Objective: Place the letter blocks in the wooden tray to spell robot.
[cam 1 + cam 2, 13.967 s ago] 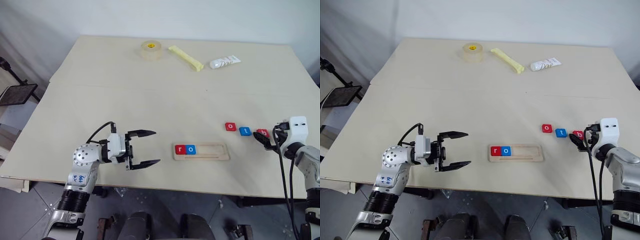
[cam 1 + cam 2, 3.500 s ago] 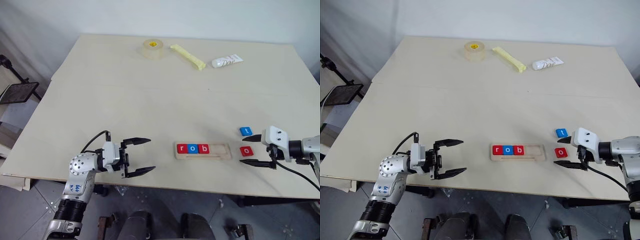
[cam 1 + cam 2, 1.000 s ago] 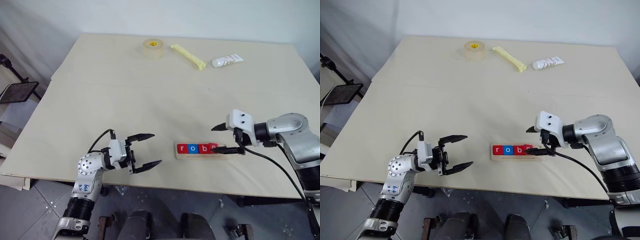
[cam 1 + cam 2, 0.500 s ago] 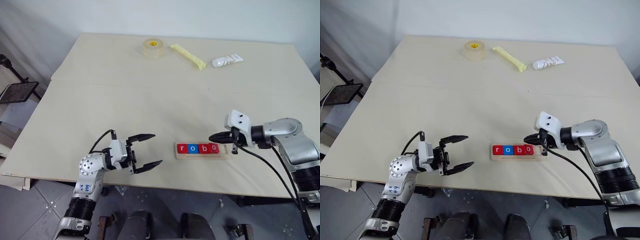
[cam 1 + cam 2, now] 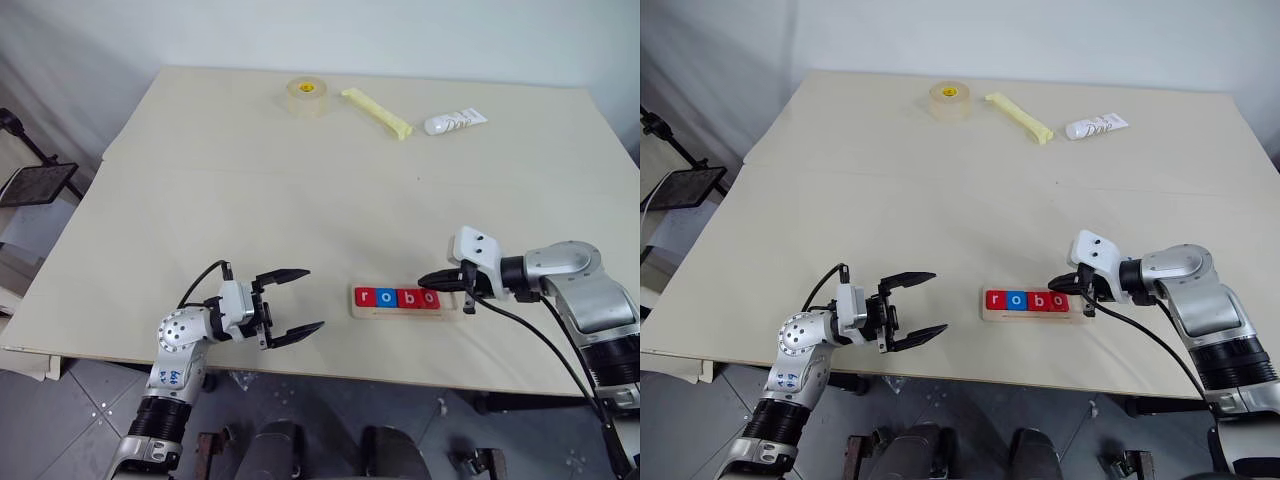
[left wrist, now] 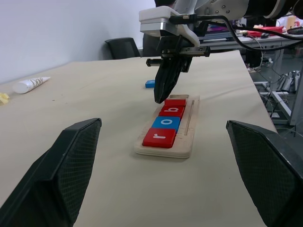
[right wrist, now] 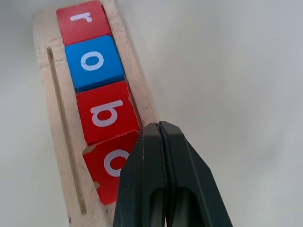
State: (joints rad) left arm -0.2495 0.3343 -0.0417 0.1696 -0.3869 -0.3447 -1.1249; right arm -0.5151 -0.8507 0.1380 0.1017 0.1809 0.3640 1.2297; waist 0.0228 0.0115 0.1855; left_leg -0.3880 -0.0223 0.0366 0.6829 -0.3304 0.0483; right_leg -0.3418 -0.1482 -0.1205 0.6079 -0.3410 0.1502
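Note:
The wooden tray [image 5: 447, 307] lies near the table's front edge. The letter blocks red r [image 5: 364, 296], blue o [image 5: 385, 297], red b [image 5: 407, 298] and red o [image 5: 428, 297] sit in it in a row from its left end. The last red o [image 7: 106, 161] lies slightly askew against the tray's rim. My right gripper [image 5: 426, 281] is shut, empty, its tips just over that block's far edge. A blue block [image 6: 150, 83] lies on the table beyond the tray. My left gripper [image 5: 300, 301] hangs open and empty left of the tray.
At the far side of the beige table [image 5: 250, 180] lie a tape roll [image 5: 304, 97], a yellow stick [image 5: 374, 113] and a white tube [image 5: 455, 121]. The table's front edge runs just below the tray.
The right gripper's fingers, open around the red o a second ago, have closed with nothing between them; the red o rests in the tray. The left arm has moved only slightly.

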